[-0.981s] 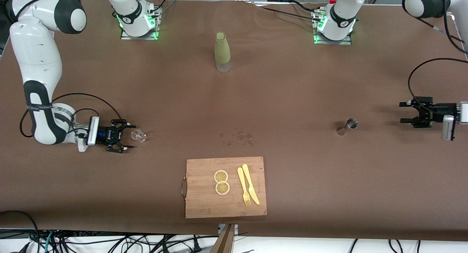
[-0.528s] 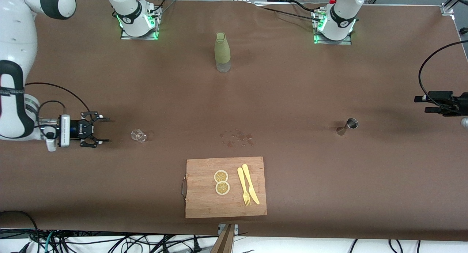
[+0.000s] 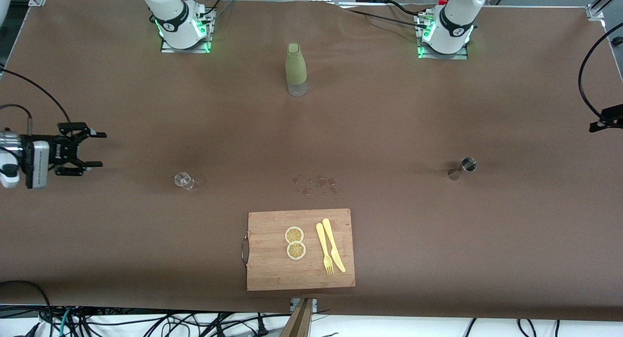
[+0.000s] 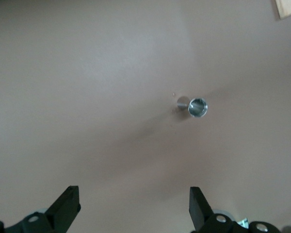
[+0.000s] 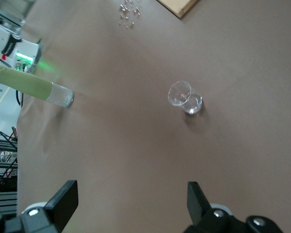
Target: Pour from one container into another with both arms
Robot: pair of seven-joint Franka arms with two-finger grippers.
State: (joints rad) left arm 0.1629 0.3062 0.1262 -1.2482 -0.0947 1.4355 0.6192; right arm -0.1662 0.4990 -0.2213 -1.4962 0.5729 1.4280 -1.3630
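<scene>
Glass [image 3: 184, 180]: small, clear and faceted, standing upright on the tabletop toward the right arm's end, free of any grip; also seen in the right wrist view [image 5: 185, 99].
Jigger [image 3: 463, 167]: silver, hourglass-shaped, on the tabletop toward the left arm's end, well apart from the glass, nothing touching it; its round open cup shows in the left wrist view [image 4: 198, 107].
Tabletop [image 3: 389, 113]: covered edge to edge in plain brown material; the two arm bases with green lights stand along its edge farthest from the front camera.
Bottle [image 3: 296, 69]: tall, olive-green with a clear base, upright between the two bases.
Droplets [image 3: 315, 183]: a small scatter of clear beads near the middle of the tabletop, between glass and jigger.
Cutting board [image 3: 300, 249]: wooden, by the edge nearest the front camera, carrying two lemon slices [image 3: 295, 243], a yellow fork [image 3: 324, 248] and a yellow knife [image 3: 333, 245] side by side.
Room: tangled black cables lie off the tabletop's near edge.
Right gripper [image 3: 91, 149]: fingers spread wide and holding nothing, tilted downward well above the tabletop at the right arm's end, fingertips pointing toward the glass, well apart from it.
Left gripper [image 4: 135, 206]: black fingers spread wide and empty in its wrist view, over the tabletop's edge at the left arm's end, well apart from the jigger.
</scene>
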